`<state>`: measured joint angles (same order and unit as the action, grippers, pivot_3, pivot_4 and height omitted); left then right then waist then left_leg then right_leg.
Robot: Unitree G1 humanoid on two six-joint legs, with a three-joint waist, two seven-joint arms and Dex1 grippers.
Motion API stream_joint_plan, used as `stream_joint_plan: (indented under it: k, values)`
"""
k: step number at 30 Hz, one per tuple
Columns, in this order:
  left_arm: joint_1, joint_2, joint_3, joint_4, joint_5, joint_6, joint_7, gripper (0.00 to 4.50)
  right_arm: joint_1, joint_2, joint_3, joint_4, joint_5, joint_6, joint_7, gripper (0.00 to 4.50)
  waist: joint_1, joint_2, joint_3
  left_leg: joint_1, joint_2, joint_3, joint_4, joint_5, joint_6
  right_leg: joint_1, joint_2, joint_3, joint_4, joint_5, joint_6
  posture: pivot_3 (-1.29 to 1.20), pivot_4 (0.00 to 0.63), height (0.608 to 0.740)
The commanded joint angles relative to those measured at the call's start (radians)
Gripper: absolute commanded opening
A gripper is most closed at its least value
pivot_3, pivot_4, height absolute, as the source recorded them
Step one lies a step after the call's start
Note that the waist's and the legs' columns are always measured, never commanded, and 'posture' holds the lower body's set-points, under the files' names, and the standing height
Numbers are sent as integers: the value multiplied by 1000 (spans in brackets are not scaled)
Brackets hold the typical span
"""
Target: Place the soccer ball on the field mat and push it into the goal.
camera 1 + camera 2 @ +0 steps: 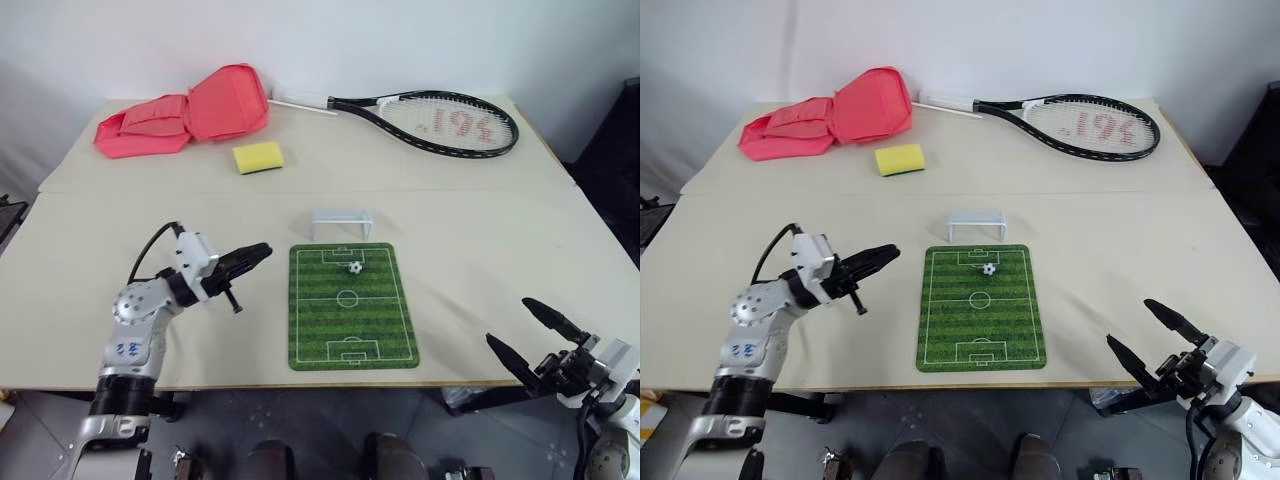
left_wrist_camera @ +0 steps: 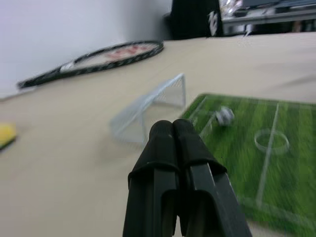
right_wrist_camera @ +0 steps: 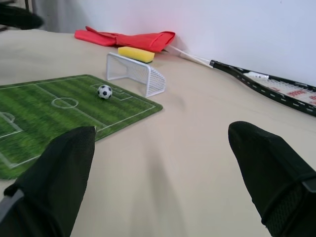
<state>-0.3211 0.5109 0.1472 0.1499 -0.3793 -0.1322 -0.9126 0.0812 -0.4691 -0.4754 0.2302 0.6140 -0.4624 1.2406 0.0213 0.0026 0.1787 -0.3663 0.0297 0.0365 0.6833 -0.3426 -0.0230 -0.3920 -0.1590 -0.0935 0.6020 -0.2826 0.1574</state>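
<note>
Nearest, right gripper (image 1: 528,337) spread wide and empty at five o'clock, left gripper (image 1: 250,258) pinched shut beside field mat (image 1: 351,343); soccer ball (image 1: 355,267) on mat's far end, best nudged gently toward twelve o'clock into goal (image 1: 341,223), unobstructed; beyond, sponge (image 1: 259,157), racket (image 1: 440,122).

You're looking at a lab-style test setup: a plain beige table (image 1: 300,180) against a bare white wall (image 1: 330,40), props scattered on it
</note>
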Motion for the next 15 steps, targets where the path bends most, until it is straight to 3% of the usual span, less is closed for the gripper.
stream_joint_plan:
  k: [1, 7, 15]
  values:
    - [134, 82, 150, -106, -68, 24, 1, 70, -44, -26, -1, -41, -7, 10, -57, 4500, -1, 0, 0, 0, 0, 0, 0, 0, 0, 0, 0, 0, 0, 0, 0, 0, 150, 740]
    - [294, 122, 278, -144, -98, 67, 52, 70, -103, -36, 27, -67, -21, 48, -114, 4500, -11, 1, 0, 1, 1, 1, -1, -1, 0, -1, 0, 1, 1, 0, 0, 0, 150, 740]
    - [350, 102, 274, -200, -60, 105, 149, 70, -139, -38, 86, -102, -42, 79, -150, 4500, 2, 0, 0, 0, 1, 1, -1, -1, 0, -2, 0, 1, 1, 0, 0, 0, 150, 740]
